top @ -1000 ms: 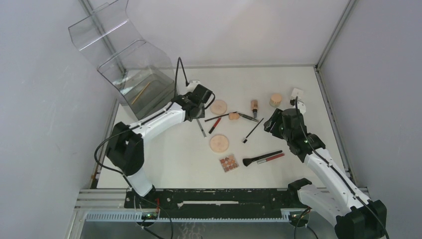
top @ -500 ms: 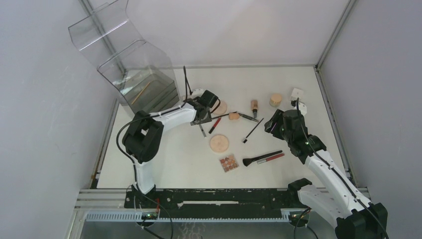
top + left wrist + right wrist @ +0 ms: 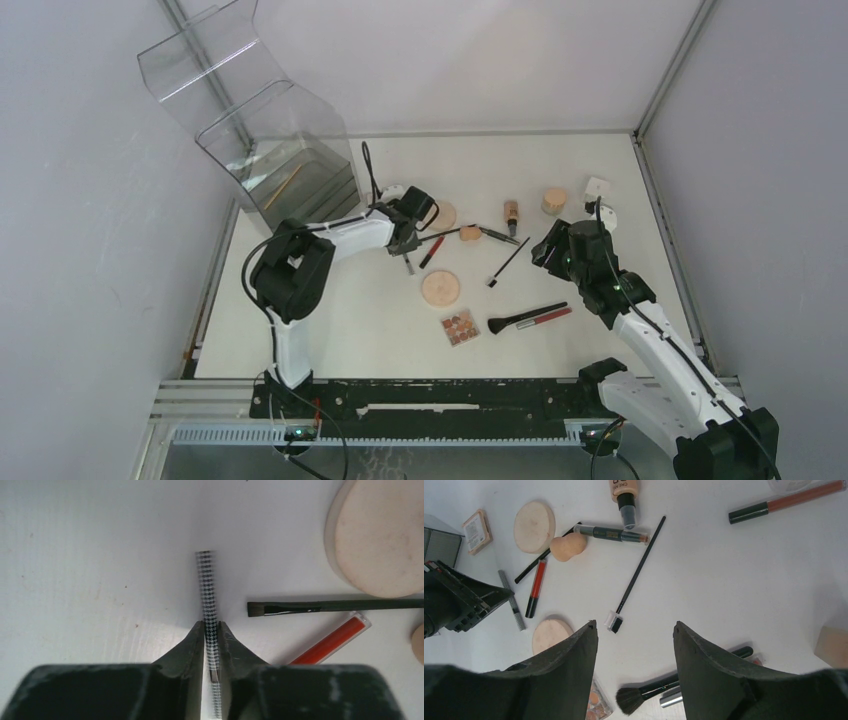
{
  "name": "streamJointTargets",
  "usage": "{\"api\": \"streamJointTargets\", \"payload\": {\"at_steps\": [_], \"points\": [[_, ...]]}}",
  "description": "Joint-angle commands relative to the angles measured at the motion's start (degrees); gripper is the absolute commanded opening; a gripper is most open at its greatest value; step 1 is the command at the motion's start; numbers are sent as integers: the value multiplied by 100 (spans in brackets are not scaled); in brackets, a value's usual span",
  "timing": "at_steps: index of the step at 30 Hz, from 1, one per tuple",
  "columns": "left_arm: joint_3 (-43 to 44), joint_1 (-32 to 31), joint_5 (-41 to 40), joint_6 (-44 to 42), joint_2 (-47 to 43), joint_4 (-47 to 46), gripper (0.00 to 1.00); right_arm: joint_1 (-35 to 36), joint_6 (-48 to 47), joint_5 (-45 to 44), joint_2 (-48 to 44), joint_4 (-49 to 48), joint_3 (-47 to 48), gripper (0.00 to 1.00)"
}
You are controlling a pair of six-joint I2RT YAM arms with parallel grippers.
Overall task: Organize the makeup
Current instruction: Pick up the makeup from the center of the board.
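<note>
Left gripper (image 3: 211,627): jaws pinched on a thin check-patterned stick (image 3: 208,585). The stick lies flat on the white table (image 3: 350,320), with its far end poking out past the fingertips (image 3: 195,635). In the top view this gripper (image 3: 405,243) sits low at the left edge of the scattered makeup, and the arm reaches in from the left.

Just right of the held stick:
- A thin black brush (image 3: 340,606) lies crosswise, bristles toward the stick but not touching it.
- A red pencil (image 3: 335,640) lies slanted below the brush.
- A round peach powder disc (image 3: 380,535) lies beyond both, right up against the brush.

Right gripper (image 3: 635,627): jaws spread wide and holding nothing, raised above the table at the right side of the spread (image 3: 548,250).

Rest of the makeup, loose on the table between the arms:
- A beige sponge (image 3: 470,233).
- A tan bottle (image 3: 511,213) lying down.
- A jar (image 3: 553,200) near the far right.
- A spoolie brush (image 3: 508,262) lying on a diagonal.
- A second powder disc (image 3: 441,288) near the middle.
- A square palette (image 3: 460,327) nearer the arm bases.
- A fat brush (image 3: 525,317) just right of the palette, with a pink pencil (image 3: 545,318) alongside it.

The clear organizer (image 3: 260,130) stands at the far left corner, close beside a small square compact of the spread. Something slim and tan lies in its lower compartment; what it is cannot be told.
</note>
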State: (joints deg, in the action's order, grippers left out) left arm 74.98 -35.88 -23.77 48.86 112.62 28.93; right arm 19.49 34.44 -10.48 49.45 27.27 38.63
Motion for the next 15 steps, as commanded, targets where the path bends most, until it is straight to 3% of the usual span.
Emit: {"api": "streamJointTargets", "payload": {"at_steps": [1, 3, 11, 15], "points": [[-253, 161, -55, -51, -343, 121, 9, -34, -4, -59, -76, -141, 13, 65], [-213, 287, -226, -454, -608, 253, 1, -33, -14, -67, -85, -130, 13, 65], [860, 971, -81, -3541, -1453, 1300, 0, -63, -9, -46, -85, -219, -100, 65], [1364, 986, -303, -5299, -1898, 1717, 0, -68, 27, -20, -48, -274, -126, 65]]}}
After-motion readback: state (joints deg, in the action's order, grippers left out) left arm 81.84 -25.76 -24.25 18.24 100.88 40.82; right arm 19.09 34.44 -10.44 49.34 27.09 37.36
